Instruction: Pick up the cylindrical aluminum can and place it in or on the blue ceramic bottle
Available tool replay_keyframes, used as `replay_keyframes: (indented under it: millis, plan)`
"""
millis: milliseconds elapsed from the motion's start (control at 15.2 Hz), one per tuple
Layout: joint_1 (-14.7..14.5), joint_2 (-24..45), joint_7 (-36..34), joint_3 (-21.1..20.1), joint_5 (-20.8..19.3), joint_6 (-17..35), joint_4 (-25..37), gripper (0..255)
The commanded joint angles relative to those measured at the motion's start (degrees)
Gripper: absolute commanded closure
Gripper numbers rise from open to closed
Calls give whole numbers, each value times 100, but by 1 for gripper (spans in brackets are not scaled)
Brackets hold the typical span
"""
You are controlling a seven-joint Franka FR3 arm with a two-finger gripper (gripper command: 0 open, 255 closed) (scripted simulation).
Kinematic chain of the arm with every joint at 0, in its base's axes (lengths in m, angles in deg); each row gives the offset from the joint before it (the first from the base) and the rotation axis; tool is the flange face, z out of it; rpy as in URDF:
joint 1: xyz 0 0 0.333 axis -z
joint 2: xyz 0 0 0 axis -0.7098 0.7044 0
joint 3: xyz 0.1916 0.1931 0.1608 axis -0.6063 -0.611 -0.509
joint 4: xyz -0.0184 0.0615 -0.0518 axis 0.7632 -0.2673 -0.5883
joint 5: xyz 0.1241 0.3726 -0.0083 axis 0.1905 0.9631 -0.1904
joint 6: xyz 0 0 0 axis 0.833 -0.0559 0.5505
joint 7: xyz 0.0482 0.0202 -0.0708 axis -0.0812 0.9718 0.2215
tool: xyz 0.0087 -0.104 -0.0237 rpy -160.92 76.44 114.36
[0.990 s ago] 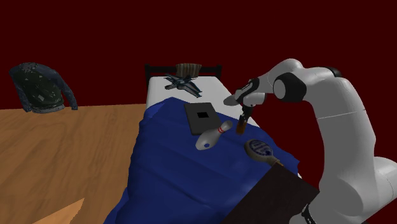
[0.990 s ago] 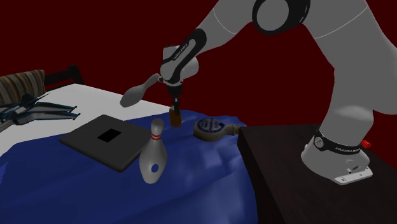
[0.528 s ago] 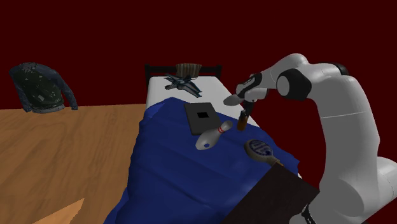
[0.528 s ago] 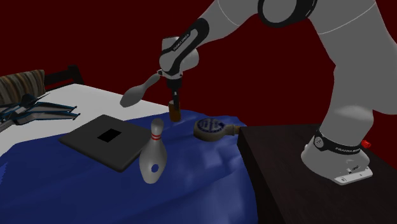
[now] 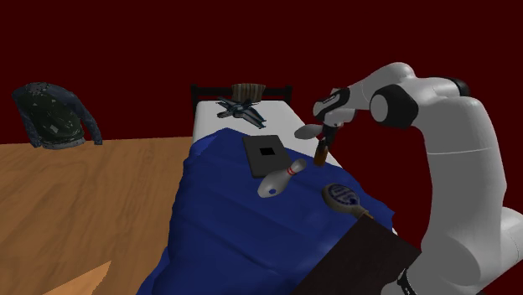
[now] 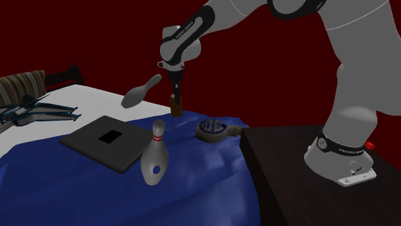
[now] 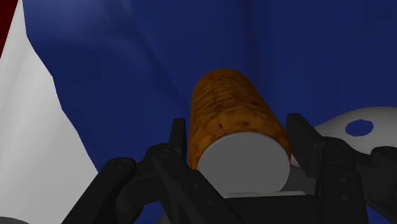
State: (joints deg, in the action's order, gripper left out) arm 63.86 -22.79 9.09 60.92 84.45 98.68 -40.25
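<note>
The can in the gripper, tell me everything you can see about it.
The can is a short cylinder with a mottled orange-brown side and a flat, plain grey end that faces the wrist camera. No metal sheen shows. It hangs upright, clasped near its top between the two black fingers of the gripper, one on each side. Nothing else seems to touch it. It appears to be just clear of the blue blanket beneath, beyond the bowling pin.
</note>
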Motion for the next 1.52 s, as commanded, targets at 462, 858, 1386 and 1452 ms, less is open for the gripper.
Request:
replay_keyframes:
  millis: [462,858,1386,1452]
  plan:
    - [-62,-400,-84,98,-142,-493,106,255]
    - [-86,-607,-136,147,-224,-848,263,255]
    - [-283,-1867,-97,359,-567,-539,-1258,255]
    - [-310,-2094,-99,397,-644,-468,-1542,255]
